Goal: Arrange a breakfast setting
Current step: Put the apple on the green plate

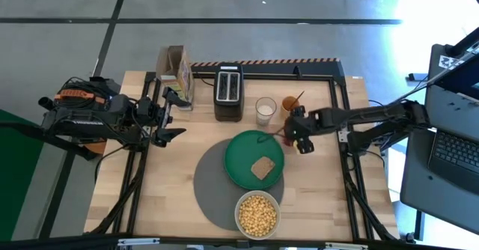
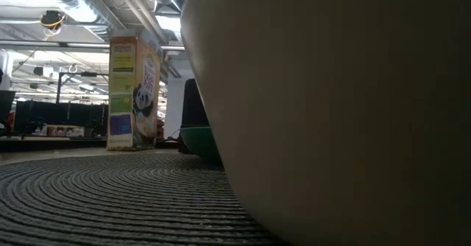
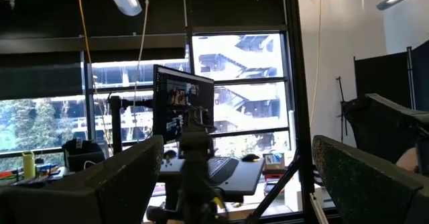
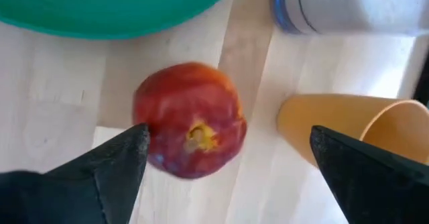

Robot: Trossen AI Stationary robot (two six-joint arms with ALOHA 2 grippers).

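The left claw (image 1: pixel 171 116) hangs spread wide at the worktop's (image 1: pixel 172 197) nine o'clock. The green plate (image 1: pixel 243 160) sits centre. At its two o'clock, the right claw (image 4: pixel 228 160) gapes, straddling the red apple (image 4: pixel 190 119).

A round grey woven mat (image 1: pixel 213 186) is lying on my wooden table. A round green plate (image 1: pixel 243 156) is overlapping its far edge, carrying a flat brown toast slice (image 1: pixel 262 168). A smaller pale bowl (image 1: pixel 257 213) of yellow cereal (image 1: pixel 257 215) is sitting on the mat's near edge. A red apple (image 4: pixel 190 119) is resting on bare wood just beside the plate's rim.
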